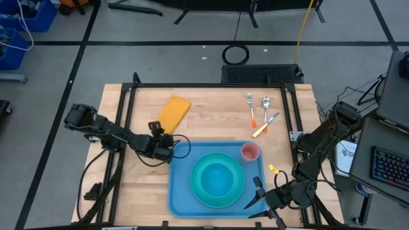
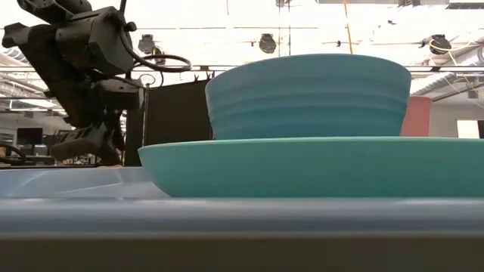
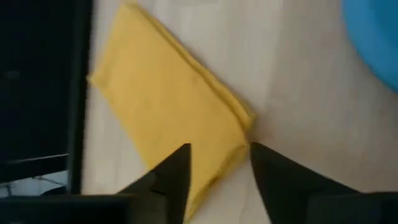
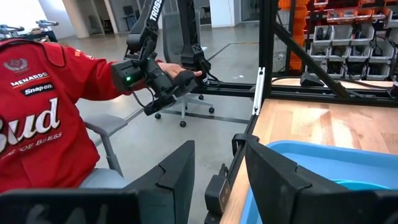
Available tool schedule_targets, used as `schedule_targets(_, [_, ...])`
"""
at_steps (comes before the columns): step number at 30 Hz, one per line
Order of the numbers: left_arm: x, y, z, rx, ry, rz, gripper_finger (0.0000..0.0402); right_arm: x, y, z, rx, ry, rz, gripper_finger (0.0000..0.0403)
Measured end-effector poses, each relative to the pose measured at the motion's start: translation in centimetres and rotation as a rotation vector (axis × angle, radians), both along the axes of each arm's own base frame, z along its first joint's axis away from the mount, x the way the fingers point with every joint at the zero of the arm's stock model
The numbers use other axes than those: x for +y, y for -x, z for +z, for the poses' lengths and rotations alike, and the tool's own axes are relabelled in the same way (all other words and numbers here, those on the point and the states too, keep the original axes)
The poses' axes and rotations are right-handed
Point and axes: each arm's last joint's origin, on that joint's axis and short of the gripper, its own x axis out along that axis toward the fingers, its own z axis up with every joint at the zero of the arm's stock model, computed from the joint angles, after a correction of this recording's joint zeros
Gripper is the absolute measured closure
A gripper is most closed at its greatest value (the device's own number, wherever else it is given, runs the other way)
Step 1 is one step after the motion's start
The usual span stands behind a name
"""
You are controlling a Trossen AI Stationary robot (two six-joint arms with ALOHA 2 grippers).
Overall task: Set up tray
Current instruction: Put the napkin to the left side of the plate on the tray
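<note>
Tray (image 1: 182,191): front-centre of table, carrying teal plate (image 1: 199,185), bowl (image 1: 218,177), pink cup (image 1: 250,151) | Left gripper (image 1: 167,142): fingers apart, empty, near yellow cloth (image 1: 174,112) | Right gripper (image 1: 254,199): fingers apart, empty, at tray's right edge

About a third of the large flat blue plastic tray (image 1: 180,191) is taken up by the round teal plate (image 1: 199,191); bare wooden tabletop (image 1: 144,191) is left along its left edge.

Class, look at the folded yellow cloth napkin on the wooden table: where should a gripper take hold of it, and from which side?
Grip the folded yellow cloth napkin at its near corner, coming from above. It lies flat, so only an edge can be pinched. The left gripper hangs open there, a finger either side.
</note>
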Motion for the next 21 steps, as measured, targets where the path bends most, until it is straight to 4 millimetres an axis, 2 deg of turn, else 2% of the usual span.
schedule_targets(4, [-0.1,0.0,0.0,-0.027,0.035,0.035,0.0156,0.0,0.0,0.0,0.001,-0.001,0.000,0.0269])
schedule_targets(8, [-0.3,0.1,-0.4,-0.013,0.113,0.052,0.0126,0.0,0.0,0.0,0.002,-0.003,-0.001,0.0269])
schedule_targets(12, [-0.4,-0.1,-0.8,0.014,0.100,0.025,0.0125,0.0,0.0,0.0,0.000,0.000,0.000,0.0269])
schedule_targets(21, [-0.5,-1.3,-2.6,0.057,0.021,-0.048,0.0156,0.0,0.0,0.0,0.002,0.003,0.000,0.0269])
